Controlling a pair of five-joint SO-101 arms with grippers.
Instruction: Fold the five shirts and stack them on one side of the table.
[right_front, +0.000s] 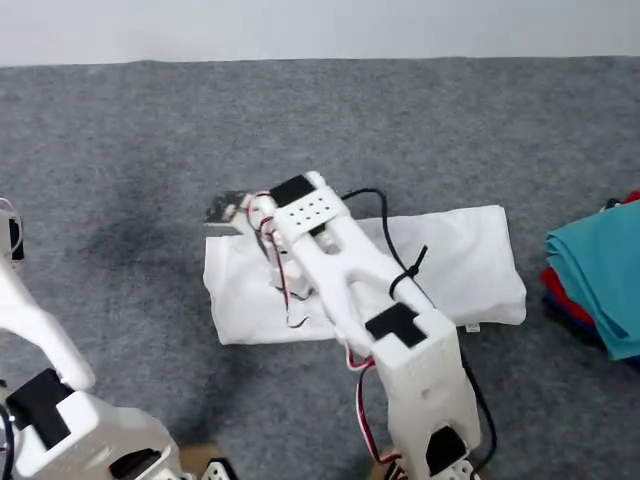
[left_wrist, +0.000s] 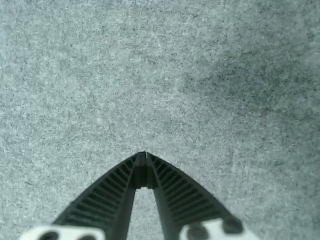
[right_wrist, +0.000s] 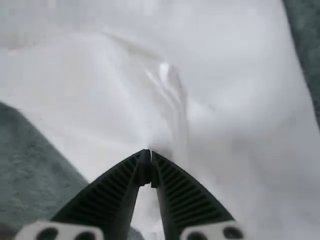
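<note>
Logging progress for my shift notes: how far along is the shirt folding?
Done: a stack, teal over red and dark layers, lies at the table edge. In hand: the right gripper pinches the partly folded white shirt mid-table. Remaining: finishing that fold and adding it to the stack.

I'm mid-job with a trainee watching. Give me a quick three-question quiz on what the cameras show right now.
1. True or false: the left claw is shut above the bare grey felt-like table top.
2. Multiple choice: which folded shirt tops the stack of shirts at the table's edge? A red, B teal, C white.
3. Short answer: which arm's claw is closed on the white folded cloth shirt?
Key: 1 true. 2 B, the teal shirt. 3 the right claw, with fabric puckered at its tips.
</note>
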